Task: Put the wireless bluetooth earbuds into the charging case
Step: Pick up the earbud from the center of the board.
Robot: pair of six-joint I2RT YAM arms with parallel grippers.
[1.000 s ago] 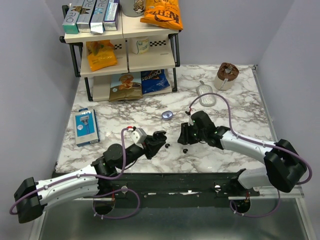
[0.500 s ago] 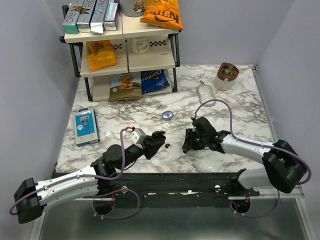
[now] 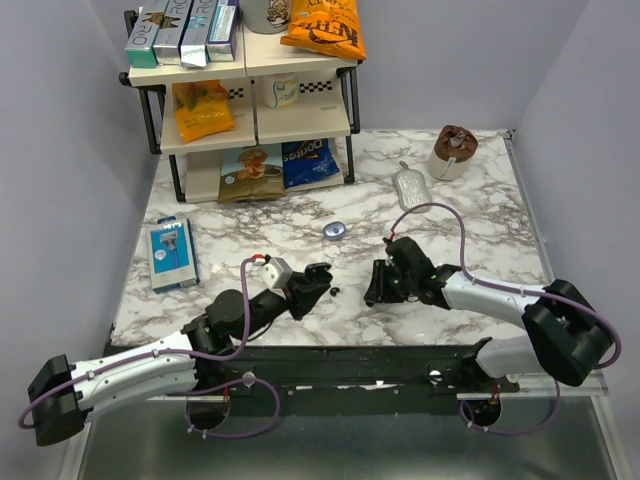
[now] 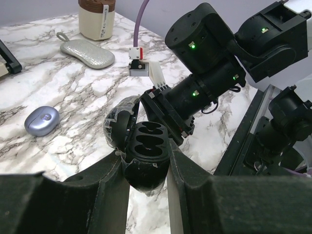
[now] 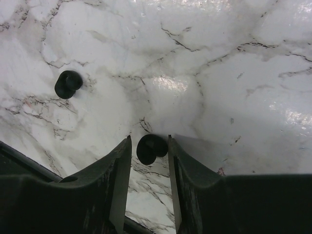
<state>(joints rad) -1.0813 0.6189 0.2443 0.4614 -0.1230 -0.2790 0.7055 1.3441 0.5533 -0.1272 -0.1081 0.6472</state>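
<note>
My left gripper (image 4: 145, 157) is shut on the black charging case (image 4: 146, 141), holding it well above the table with its lid (image 4: 117, 127) swung open and its sockets showing. In the top view that case (image 3: 318, 282) sits at the left fingertips. One glossy black earbud (image 5: 151, 148) lies on the marble between the fingertips of my right gripper (image 5: 149, 142), which are closing on its sides. The second earbud (image 5: 68, 84) lies free to the left, also seen as a black dot (image 3: 334, 291) beside the case. My right gripper (image 3: 375, 290) is low on the table, its bud just showing from above.
A lilac oval case (image 3: 334, 230) lies behind both grippers, with a grey pouch (image 3: 409, 185) and a brown-lidded jar (image 3: 453, 152) at the back right. A snack shelf (image 3: 245, 90) stands at the back left, with a blue box (image 3: 172, 253) on the left.
My right gripper has dropped toward the near edge onto the earbud that lay in front of it, and that bud still just shows from above. The left arm holds still.
</note>
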